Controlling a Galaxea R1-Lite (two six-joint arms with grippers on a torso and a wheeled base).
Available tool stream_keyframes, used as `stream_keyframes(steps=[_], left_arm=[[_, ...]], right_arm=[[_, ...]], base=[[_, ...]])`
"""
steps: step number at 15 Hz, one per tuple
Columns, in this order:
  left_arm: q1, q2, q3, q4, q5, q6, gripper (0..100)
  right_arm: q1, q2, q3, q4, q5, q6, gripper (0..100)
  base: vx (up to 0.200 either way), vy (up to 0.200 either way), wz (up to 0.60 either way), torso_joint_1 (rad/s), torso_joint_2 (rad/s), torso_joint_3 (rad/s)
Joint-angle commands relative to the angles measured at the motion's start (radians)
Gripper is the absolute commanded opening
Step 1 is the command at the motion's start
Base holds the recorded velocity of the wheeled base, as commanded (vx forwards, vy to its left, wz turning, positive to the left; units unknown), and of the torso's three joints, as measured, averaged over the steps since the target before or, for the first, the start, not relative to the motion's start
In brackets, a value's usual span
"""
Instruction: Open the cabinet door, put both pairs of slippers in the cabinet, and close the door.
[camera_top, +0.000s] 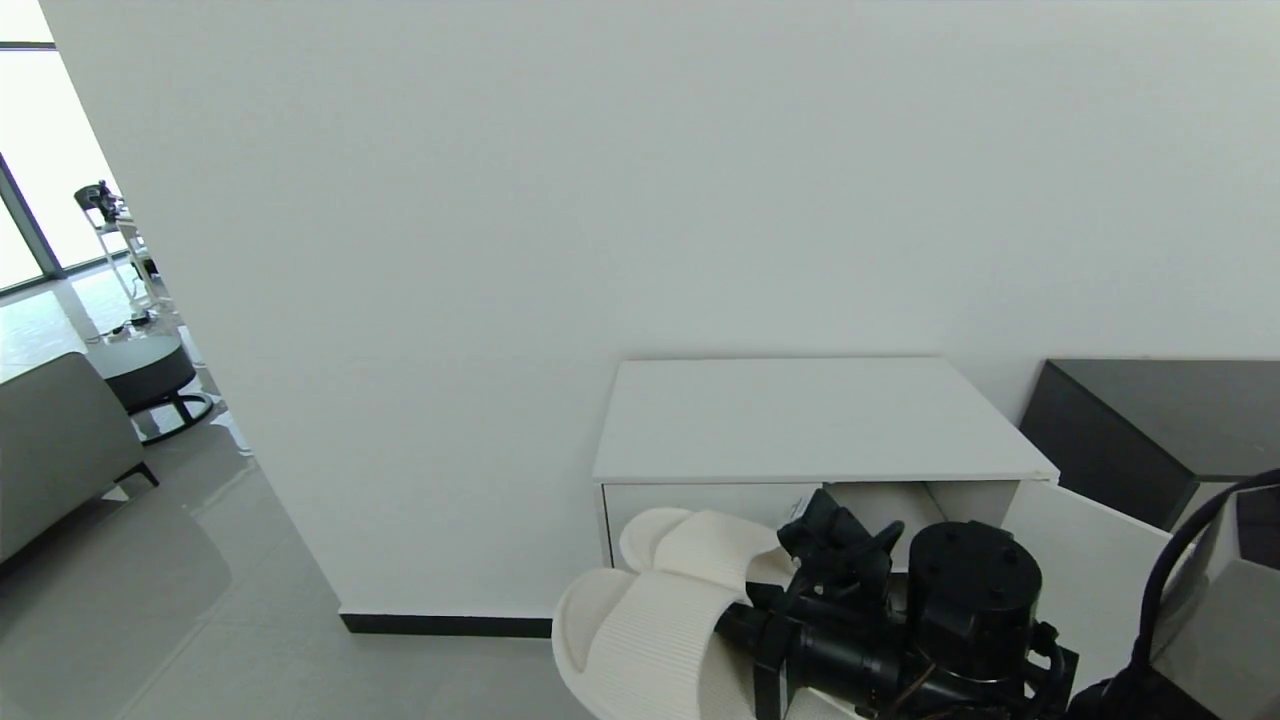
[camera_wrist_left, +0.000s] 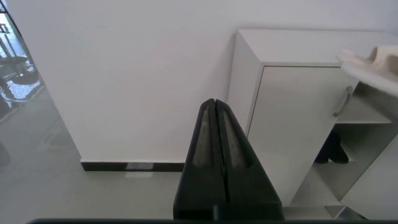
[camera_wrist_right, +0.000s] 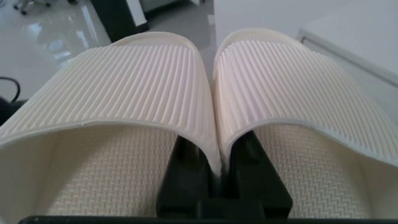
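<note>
Ribbed cream moulded slippers (camera_wrist_right: 143, 74), smooth matt white cabinet (camera_top: 800, 420), glossy grey floor (camera_top: 150, 620)

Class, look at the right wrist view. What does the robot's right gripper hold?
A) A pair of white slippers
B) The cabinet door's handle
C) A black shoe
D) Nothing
A: the right gripper is closed on the two ribbed white slippers, pinching their straps together side by side.
</note>
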Motion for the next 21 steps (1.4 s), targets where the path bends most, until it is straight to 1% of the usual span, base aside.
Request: stream_keyframes(steps=[1,2,4,5,21], left_arm=[[0.0,0.001,0.0,0.0,0.0,0.0,0],[0.0,0.001,0.0,0.0,0.0,0.001,0],[0.0,0.001,0.0,0.0,0.0,0.0,0],[0.0,0.001,0.0,0.0,0.0,0.0,0],[0.0,0.001,0.0,0.0,-0.003,0.003,0]], right_arm=[[-0.001,0.024,0.02,-0.009,0.004,-0.002,0],[-0.001,0.024,0.043,-0.033,0.028,-0.013,0],[-0.001,0.027,0.122,-0.153,0.157,-0.019,0],[-0.001,0.025,0.141,-0.153,0.171,-0.022,0],[0.002,0.028,0.192,-0.153,0.182,-0.068,0]], base=[[0.0,0.0,0.0,0.0,0.0,0.0],[0.0,0.0,0.0,0.0,0.0,0.0],[0.0,0.0,0.0,0.0,0.0,0.0],[0.0,0.0,0.0,0.0,0.0,0.0],[0.0,-0.2,0.0,0.002,0.0,0.001]])
